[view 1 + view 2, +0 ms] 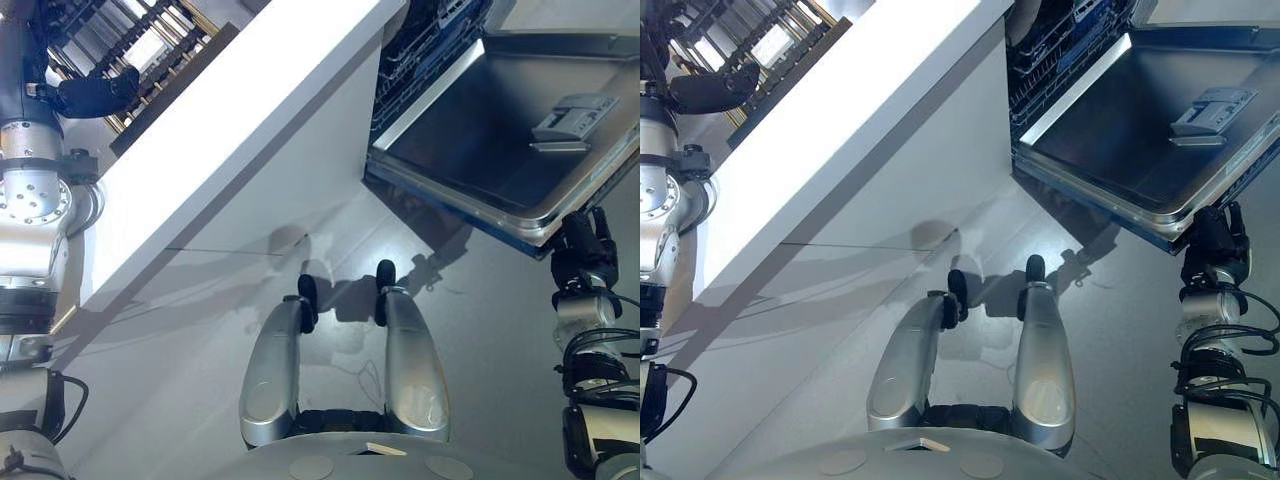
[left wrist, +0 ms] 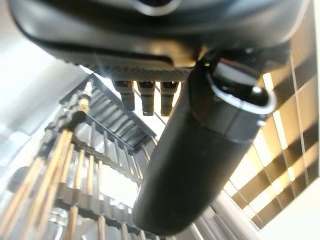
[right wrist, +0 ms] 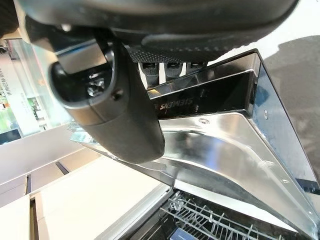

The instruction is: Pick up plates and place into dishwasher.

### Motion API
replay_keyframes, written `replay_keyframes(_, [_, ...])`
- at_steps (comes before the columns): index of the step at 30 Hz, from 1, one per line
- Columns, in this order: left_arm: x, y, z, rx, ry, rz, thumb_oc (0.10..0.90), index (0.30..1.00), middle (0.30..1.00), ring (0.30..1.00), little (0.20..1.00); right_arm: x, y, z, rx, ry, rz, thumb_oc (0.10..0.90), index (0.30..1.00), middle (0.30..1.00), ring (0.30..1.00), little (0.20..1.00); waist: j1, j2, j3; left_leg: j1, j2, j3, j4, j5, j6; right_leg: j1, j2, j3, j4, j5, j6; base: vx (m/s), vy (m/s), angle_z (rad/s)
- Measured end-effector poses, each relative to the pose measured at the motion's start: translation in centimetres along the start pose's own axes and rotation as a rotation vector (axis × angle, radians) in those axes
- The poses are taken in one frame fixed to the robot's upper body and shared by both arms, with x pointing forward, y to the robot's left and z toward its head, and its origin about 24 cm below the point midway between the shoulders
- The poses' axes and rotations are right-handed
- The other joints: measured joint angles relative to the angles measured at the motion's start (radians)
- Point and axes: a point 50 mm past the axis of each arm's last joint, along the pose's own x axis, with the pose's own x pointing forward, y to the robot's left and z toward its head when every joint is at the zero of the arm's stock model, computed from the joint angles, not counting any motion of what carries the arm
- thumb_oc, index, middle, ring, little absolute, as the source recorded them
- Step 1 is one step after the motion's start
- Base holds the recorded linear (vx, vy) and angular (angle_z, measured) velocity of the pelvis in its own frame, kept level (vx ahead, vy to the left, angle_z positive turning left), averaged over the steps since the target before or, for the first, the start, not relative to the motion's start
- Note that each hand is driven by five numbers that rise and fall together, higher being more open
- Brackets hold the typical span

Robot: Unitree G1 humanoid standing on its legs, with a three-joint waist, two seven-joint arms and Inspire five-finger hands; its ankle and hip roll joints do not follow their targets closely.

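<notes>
The dishwasher stands open at the right. Its steel-lined door (image 1: 500,130) is folded down, and the wire rack (image 1: 430,40) shows inside the tub. My right hand (image 1: 580,250) hangs just below the door's outer edge. In the right wrist view its fingers (image 3: 170,67) are straight, reach toward the door's rim (image 3: 215,95) and hold nothing. My left hand (image 1: 95,92) is raised at the far left over a slatted dish rack (image 1: 160,40) in the sink. Its fingers (image 2: 145,95) are relaxed above the wooden dowels (image 2: 65,165), and its thumb (image 2: 200,150) is empty. I cannot make out a plate among the slats.
A long white counter (image 1: 250,120) runs diagonally between the dish rack and the dishwasher. Grey floor (image 1: 180,350) lies in front of it. The lowered door juts out over the floor at the right.
</notes>
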Motion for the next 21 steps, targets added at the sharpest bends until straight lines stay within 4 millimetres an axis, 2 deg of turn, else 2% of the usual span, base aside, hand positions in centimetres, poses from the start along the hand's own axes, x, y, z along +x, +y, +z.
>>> replay_keyframes(7, [-0.4, -0.7, -1.2, 0.004, 0.068, -0.057, 0.800, 0.900, 0.900, 0.900, 0.900, -0.2, 0.4, -0.2, -0.015, 0.070, 0.033, 0.800, 0.900, 0.900, 0.900, 0.900, -0.002, -0.006, 0.004, 0.083, -0.002, -0.006, 0.000, -0.016, -0.002, 0.089, -0.008, -0.009, -0.002, -0.016, 0.004, 0.16, 0.049, 0.02])
replay_keyframes(10, [-1.3, -2.1, -2.0, -0.027, 0.096, -0.139, 0.800, 0.900, 0.900, 0.900, 0.900, -0.2, 1.4, -0.2, -0.013, 0.083, 0.072, 0.800, 0.900, 0.900, 0.900, 0.900, 0.000, -0.006, 0.004, 0.132, -0.017, -0.036, -0.006, -0.022, 0.000, 0.143, -0.012, -0.016, -0.008, -0.021, 0.007, 0.29, 0.054, 0.04])
replay_keyframes(12, [-1.9, -2.9, -2.8, -0.041, 0.136, -0.189, 0.800, 0.900, 0.900, 0.900, 0.900, -0.3, 2.4, -0.6, -0.015, 0.099, 0.109, 0.800, 0.900, 0.900, 0.900, 0.900, 0.005, -0.010, 0.003, 0.173, -0.017, -0.047, -0.017, -0.021, -0.002, 0.188, -0.012, -0.034, -0.024, -0.021, 0.007, 0.30, 0.043, 0.06])
replay_keyframes(16, [-2.7, -3.2, -3.7, -0.031, 0.192, -0.242, 0.800, 0.900, 0.900, 0.900, 0.900, -1.0, 5.8, -1.1, -0.012, 0.090, 0.236, 0.800, 0.900, 0.900, 0.900, 0.900, 0.016, -0.017, 0.002, 0.222, -0.019, -0.095, -0.026, -0.020, -0.004, 0.250, -0.011, -0.061, -0.038, -0.021, 0.008, 0.34, 0.041, 0.05])
replay_keyframes(21, [-4.2, -4.0, -4.3, -0.011, 0.217, -0.359, 0.800, 0.900, 0.900, 0.900, 0.900, -2.6, 10.6, -2.2, 0.014, 0.088, 0.409, 0.800, 0.900, 0.900, 0.900, 0.900, 0.075, -0.022, 0.001, 0.331, -0.017, -0.125, -0.063, -0.017, -0.009, 0.368, -0.007, -0.110, -0.082, -0.028, -0.003, 0.36, 0.055, 0.17])
